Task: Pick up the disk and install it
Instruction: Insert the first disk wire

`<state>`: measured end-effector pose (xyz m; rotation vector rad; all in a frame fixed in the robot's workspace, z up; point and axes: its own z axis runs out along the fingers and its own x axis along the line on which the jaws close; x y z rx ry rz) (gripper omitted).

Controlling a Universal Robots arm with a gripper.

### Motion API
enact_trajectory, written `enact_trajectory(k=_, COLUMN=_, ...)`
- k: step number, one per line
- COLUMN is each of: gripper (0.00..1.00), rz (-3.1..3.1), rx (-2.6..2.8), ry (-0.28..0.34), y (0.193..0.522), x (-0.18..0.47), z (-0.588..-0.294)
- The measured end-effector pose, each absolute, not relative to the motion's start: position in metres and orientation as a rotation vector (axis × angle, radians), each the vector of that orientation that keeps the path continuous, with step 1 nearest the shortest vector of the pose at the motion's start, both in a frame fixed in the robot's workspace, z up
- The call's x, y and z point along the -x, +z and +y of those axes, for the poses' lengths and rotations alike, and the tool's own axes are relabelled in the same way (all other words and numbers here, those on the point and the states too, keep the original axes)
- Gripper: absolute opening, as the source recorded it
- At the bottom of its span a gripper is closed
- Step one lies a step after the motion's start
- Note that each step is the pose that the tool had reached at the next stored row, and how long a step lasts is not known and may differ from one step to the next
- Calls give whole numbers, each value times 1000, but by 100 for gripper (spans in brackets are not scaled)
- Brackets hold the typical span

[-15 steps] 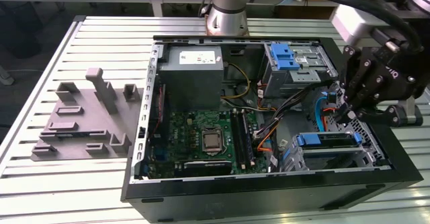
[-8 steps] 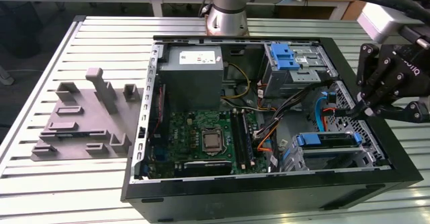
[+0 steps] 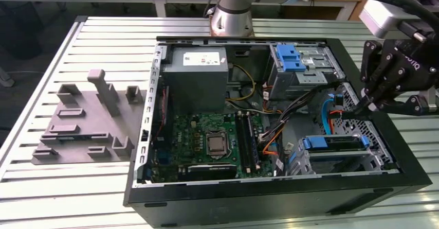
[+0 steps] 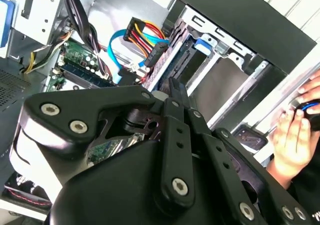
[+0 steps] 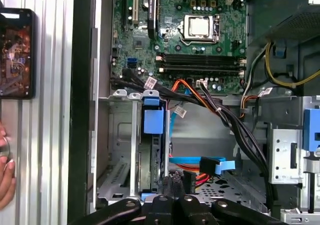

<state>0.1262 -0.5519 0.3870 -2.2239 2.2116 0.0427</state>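
The disk (image 3: 334,143) sits in the lower drive cage at the open computer case's corner, on the exterior view's right, its blue carrier front facing up. In the first wrist view the disk (image 5: 152,121) stands edge-on in its metal bay, with cable connectors lying loose beside it. My gripper (image 3: 351,113) hangs just above the cage, behind the disk, its fingers drawn together to a point with nothing between them. In both wrist views the black fingers (image 5: 172,187) (image 4: 176,92) meet close beside the disk (image 4: 172,55).
The case (image 3: 274,200) lies open on a slatted table, with motherboard (image 3: 213,141), grey power supply (image 3: 195,80) and an upper bay with a blue latch (image 3: 291,56). A grey fixture (image 3: 89,121) lies beside it. A person's hand (image 4: 295,135) and a phone (image 5: 17,52) are near the case's edge.
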Motion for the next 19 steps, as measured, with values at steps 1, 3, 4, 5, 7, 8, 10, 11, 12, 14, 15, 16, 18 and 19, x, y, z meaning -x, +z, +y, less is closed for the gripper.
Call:
enact_trajectory(k=1, gripper=11, rz=2211, rx=2224, ry=42, y=386, x=-126, z=-552)
enact_trajectory(k=3, gripper=11, rz=2211, rx=2224, ry=41, y=386, x=-126, z=-552)
enact_trajectory(k=4, gripper=11, rz=2211, rx=2224, ry=41, y=386, x=-126, z=-552)
enact_trajectory(k=5, gripper=11, rz=2211, rx=2223, ry=41, y=386, x=-126, z=-552)
enact_trajectory(k=7, gripper=11, rz=2211, rx=2223, ry=41, y=386, x=-126, z=-552)
enact_trajectory(k=8, gripper=11, rz=2211, rx=2223, ry=41, y=386, x=-126, z=-552)
enact_trajectory(k=10, gripper=11, rz=2212, rx=2224, ry=38, y=385, x=-126, z=-552)
enact_trajectory(k=11, gripper=11, rz=2215, rx=2227, ry=28, y=385, x=-126, z=-552)
enact_trajectory(k=12, gripper=11, rz=2219, rx=2231, ry=16, y=385, x=-126, z=-552)
enact_trajectory(k=14, gripper=11, rz=2224, rx=2236, ry=-4, y=383, x=-125, z=-551)
enact_trajectory(k=15, gripper=11, rz=2224, rx=2237, ry=-6, y=382, x=-125, z=-551)
enact_trajectory(k=16, gripper=11, rz=2224, rx=2237, ry=-6, y=381, x=-125, z=-550)
enact_trajectory(k=18, gripper=17, rz=2224, rx=2237, ry=-7, y=379, x=-125, z=-547)
enact_trajectory(k=19, gripper=17, rz=2224, rx=2237, ry=-7, y=378, x=-125, z=-545)
